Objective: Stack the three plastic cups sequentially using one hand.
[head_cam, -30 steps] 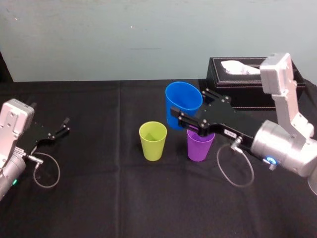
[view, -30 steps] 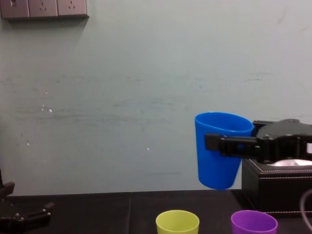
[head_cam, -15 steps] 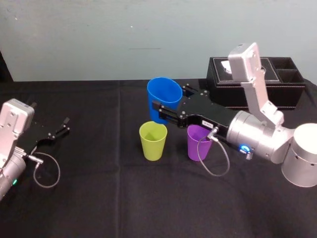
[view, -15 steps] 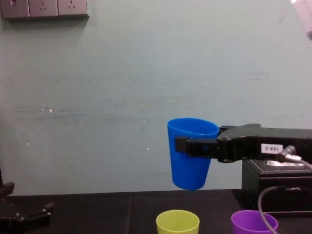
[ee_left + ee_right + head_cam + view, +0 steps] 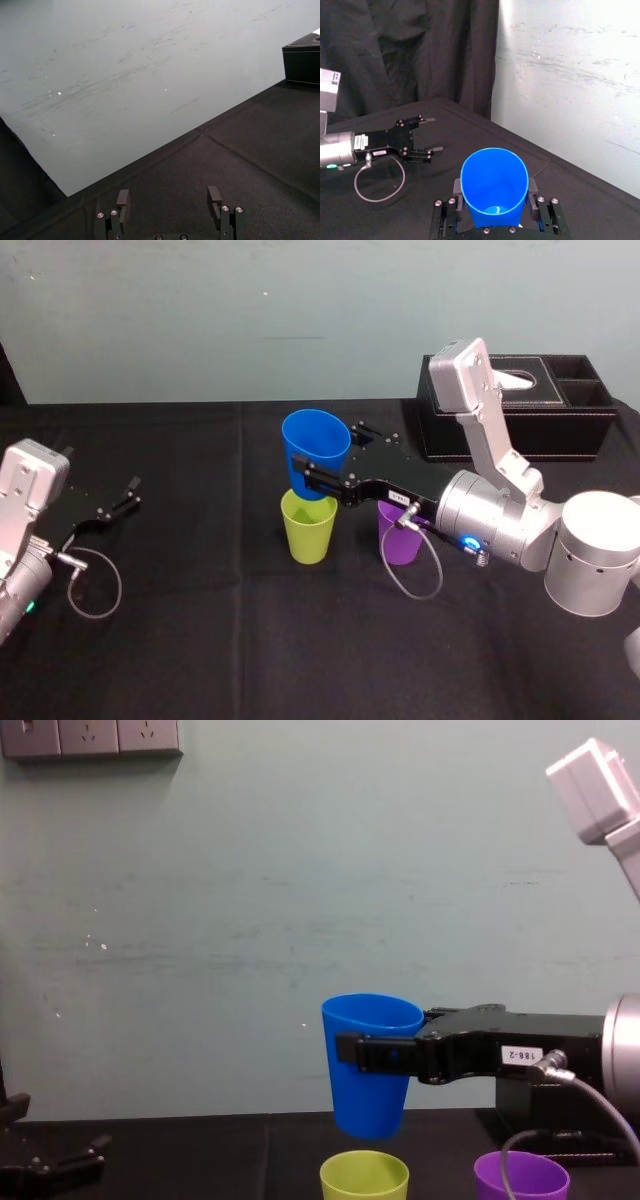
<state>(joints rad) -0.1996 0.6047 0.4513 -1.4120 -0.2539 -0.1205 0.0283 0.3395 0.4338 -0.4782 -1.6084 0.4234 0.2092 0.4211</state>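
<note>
Black two-fingered right gripper (image 5: pixel 310 476), fingers clamping the smooth blue plastic tumbler (image 5: pixel 316 445), is hovering it just above the yellow-green plastic tumbler (image 5: pixel 308 528); nothing nested yet, purple plastic tumbler (image 5: pixel 398 543) standing at its 3 o'clock; left gripper (image 5: pixel 130 492) idling spread-fingered at 9 o'clock.

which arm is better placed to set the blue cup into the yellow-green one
Right. The right gripper is shut on the blue cup, held just above the yellow-green cup. The left gripper sits open and empty, far off to the left.

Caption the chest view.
Right gripper holds blue cup above yellow-green cup, purple cup alongside; left gripper parked far left.
</note>
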